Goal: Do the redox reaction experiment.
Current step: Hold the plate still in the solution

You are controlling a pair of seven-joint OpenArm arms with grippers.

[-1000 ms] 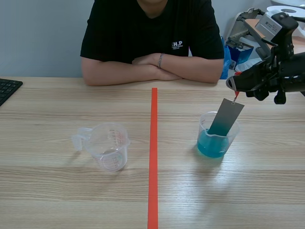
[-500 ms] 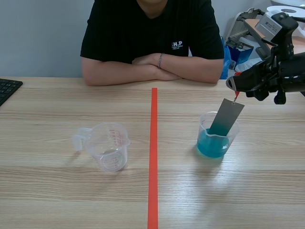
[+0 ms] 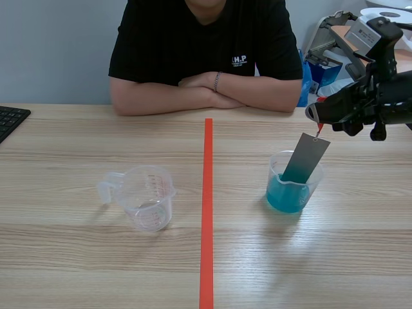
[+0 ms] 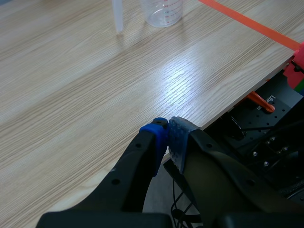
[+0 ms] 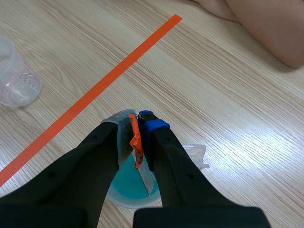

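A clear beaker holding blue liquid stands right of the orange tape line. A grey metal strip leans into it, its lower end in the liquid. My right gripper is above the beaker, shut on the red tab at the strip's top. In the right wrist view the strip hangs between my fingers down into the beaker. An empty clear measuring cup sits left of the tape. My left gripper is shut on nothing at the table's near edge, with the empty cup far ahead.
A person sits across the table with folded arms resting on its far edge. A black keyboard lies at the far left. Cables and equipment sit below the table's near edge beside my left gripper.
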